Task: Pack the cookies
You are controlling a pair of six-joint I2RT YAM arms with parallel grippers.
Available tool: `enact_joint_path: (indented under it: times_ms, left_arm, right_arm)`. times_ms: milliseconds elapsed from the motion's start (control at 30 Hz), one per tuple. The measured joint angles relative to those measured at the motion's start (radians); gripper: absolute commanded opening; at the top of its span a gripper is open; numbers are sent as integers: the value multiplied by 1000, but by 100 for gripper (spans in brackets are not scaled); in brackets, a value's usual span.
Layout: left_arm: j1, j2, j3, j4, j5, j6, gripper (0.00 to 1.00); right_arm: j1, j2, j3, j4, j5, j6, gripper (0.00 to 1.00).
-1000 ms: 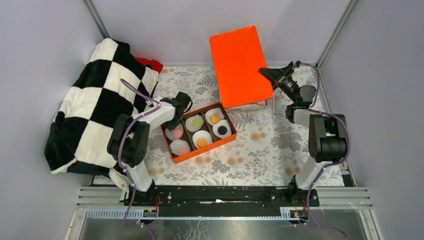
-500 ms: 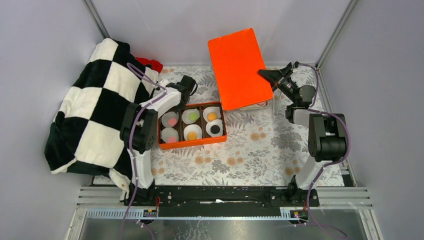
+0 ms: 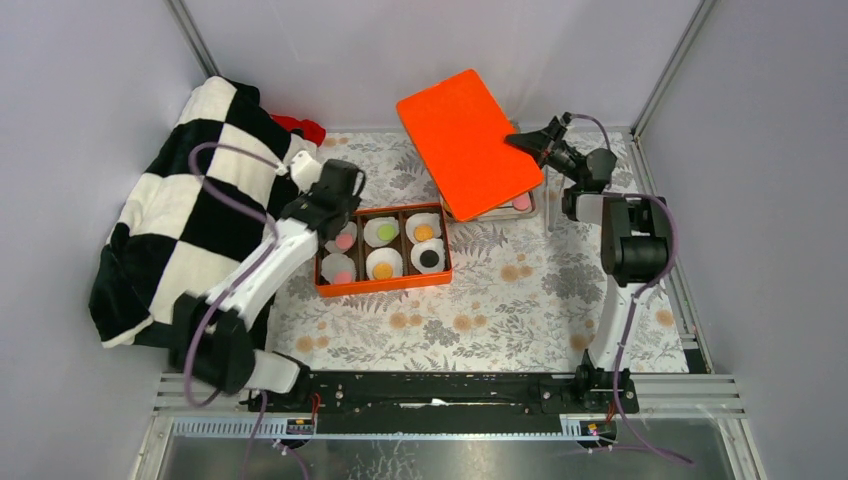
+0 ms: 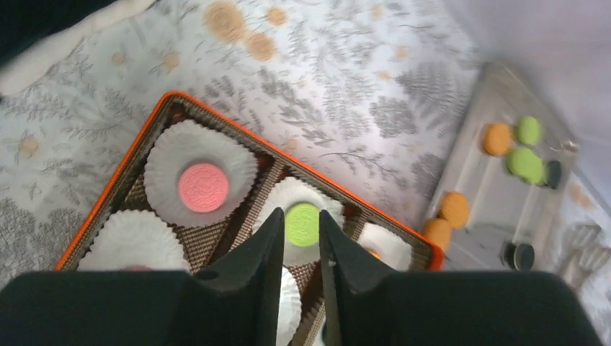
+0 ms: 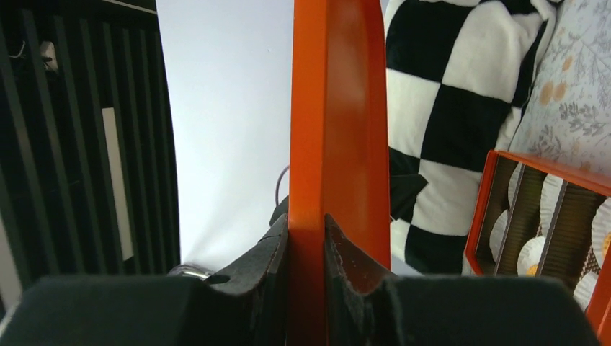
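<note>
— Is there any writing, label, brand or number to read here?
— None that I can make out. The round pink cookie [image 4: 203,187], left of centre in the left wrist view and sitting in a white pleated paper cup [image 4: 169,151], has a raised pattern on its face. It is too blurred to read.
— And the flat orange lid [image 3: 468,140] at the upper middle of the top view?
— Plain orange, no legible mark.

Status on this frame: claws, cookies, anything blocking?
Left claw slightly open, empty, over box. Right claw shut on orange lid, tilted above tray. Six cookies in cups; more on tray. Left arm may block lidding.
</note>
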Motion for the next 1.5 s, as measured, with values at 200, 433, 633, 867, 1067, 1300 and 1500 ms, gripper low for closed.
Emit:
enact_joint_path:
  times_ms: [200, 433, 633, 867, 1067, 1300, 1500]
  left_arm:
    - [48, -199, -244, 393, 195, 134, 67]
    - [107, -3, -243, 629, 451, 200, 75]
    - [174, 6, -294, 747, 549, 193, 78]
    - [184, -68, -418, 848, 639, 161, 64]
    - [184, -154, -545, 1002, 735, 105, 50]
    - [231, -104, -734, 1413, 872, -20, 72]
    - [267, 101, -748, 1740, 969, -143, 91]
  right_arm:
    - [2, 130, 145, -5, -143, 85, 0]
    - [66, 163, 194, 3, -282, 85, 0]
    - [161, 171, 181, 10, -302, 85, 0]
    - [174, 209, 178, 14, -302, 85, 0]
    - [159, 248, 208, 13, -300, 85, 0]
    - [156, 297, 257, 10, -272, 85, 0]
    - [157, 298, 257, 10, -271, 85, 0]
